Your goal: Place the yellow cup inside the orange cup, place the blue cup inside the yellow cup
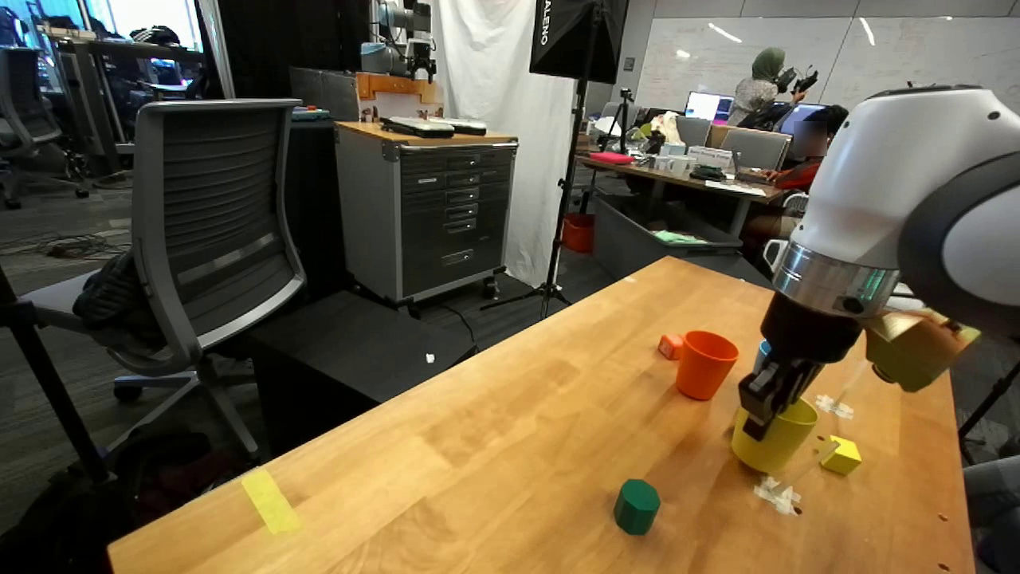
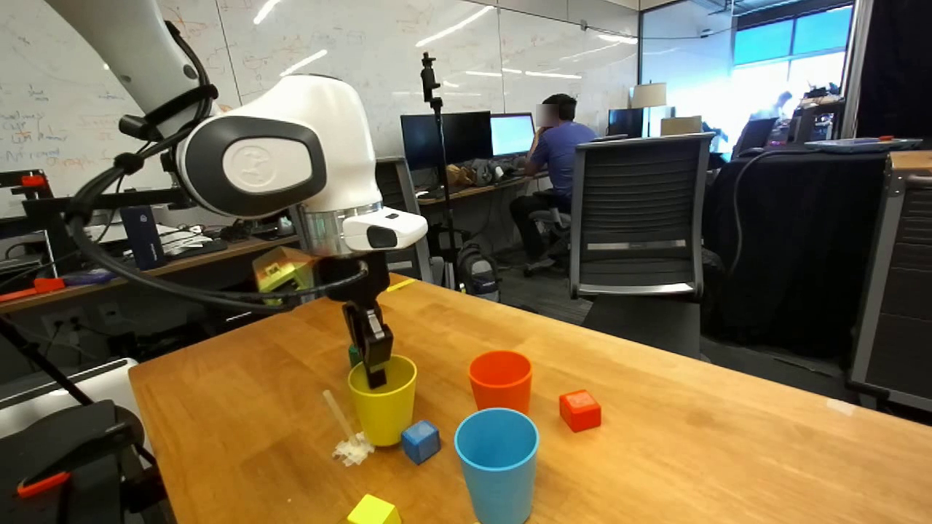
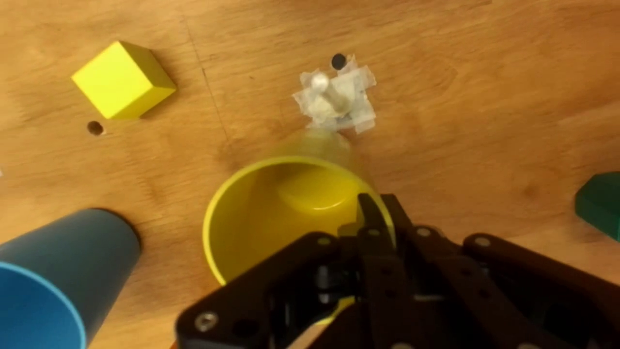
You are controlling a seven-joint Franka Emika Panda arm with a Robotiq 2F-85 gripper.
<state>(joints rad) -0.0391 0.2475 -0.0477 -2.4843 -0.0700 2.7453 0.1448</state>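
Jaws pinch one side of the yellow cup, seemingly ready to lift.
In an exterior view it seems to stand on the table, left of the orange cup, with the blue cup nearer. Held by a single wall, it may swing or tilt, so its base could catch the orange cup's rim and topple it; a low sideways carry might also clip the blue cube just beside it.

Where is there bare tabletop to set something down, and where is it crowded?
Bare tabletop lies between the green block and the yellow tape strip, and beyond the red cube, away from the orange cup. Crowded: around the yellow cup; the gripper grips it, and the blue cube, a taped peg and the blue cup sit near.
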